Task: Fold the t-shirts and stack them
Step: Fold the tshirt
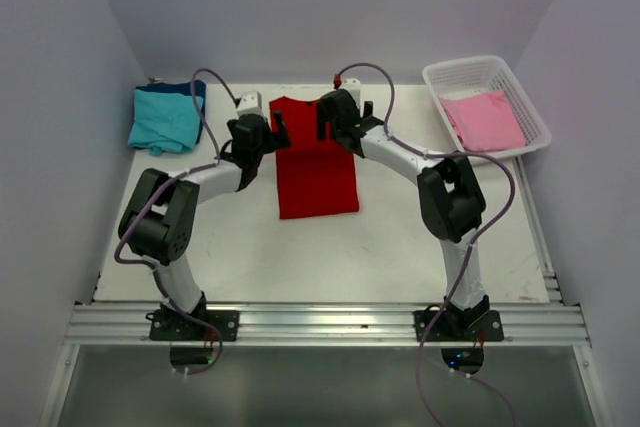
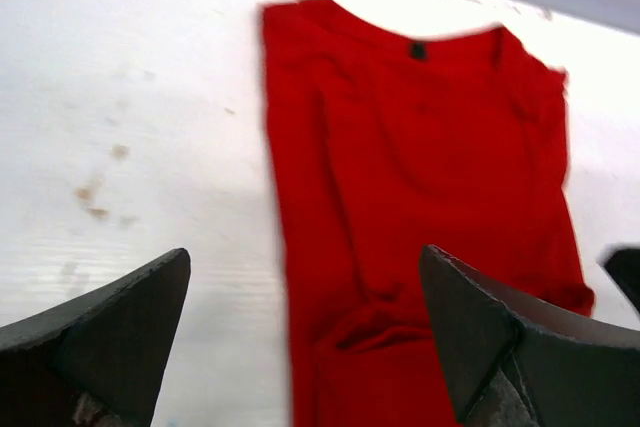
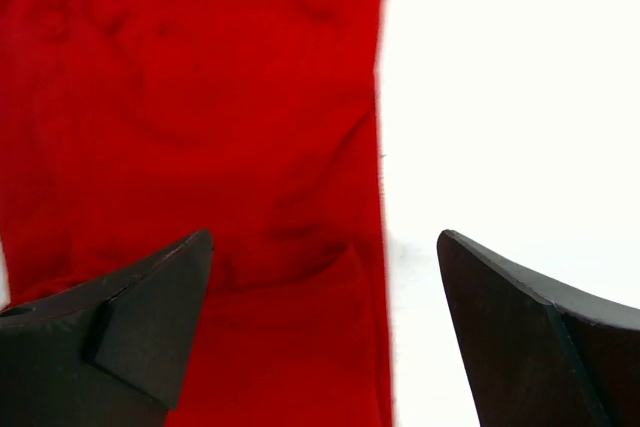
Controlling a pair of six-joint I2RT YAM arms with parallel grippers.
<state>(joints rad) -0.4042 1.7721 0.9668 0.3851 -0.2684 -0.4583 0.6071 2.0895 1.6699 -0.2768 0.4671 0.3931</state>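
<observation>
Left fingers (image 2: 120,332) straddle one edge of the shirt (image 1: 317,172), right fingers (image 3: 140,327) the other; pile (image 1: 165,119) lies beyond left, basket (image 1: 465,75) beyond right.

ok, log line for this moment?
red t-shirt: sides folded in, flat | left fingers: open, empty | right fingers: open, empty | pink t-shirt: in basket

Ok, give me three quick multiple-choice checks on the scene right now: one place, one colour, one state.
1. Where is the pink shirt? A in the basket; B mid-table; C in a tool.
2. The top shirt at far left is: A teal; B red; C pink.
3. Over the red shirt, the left tool and right tool are: A both shut; B both open; C gripping cloth.
Key: A, it lies inside the basket; A, it shows teal; B, both gape wide, holding nothing.
</observation>
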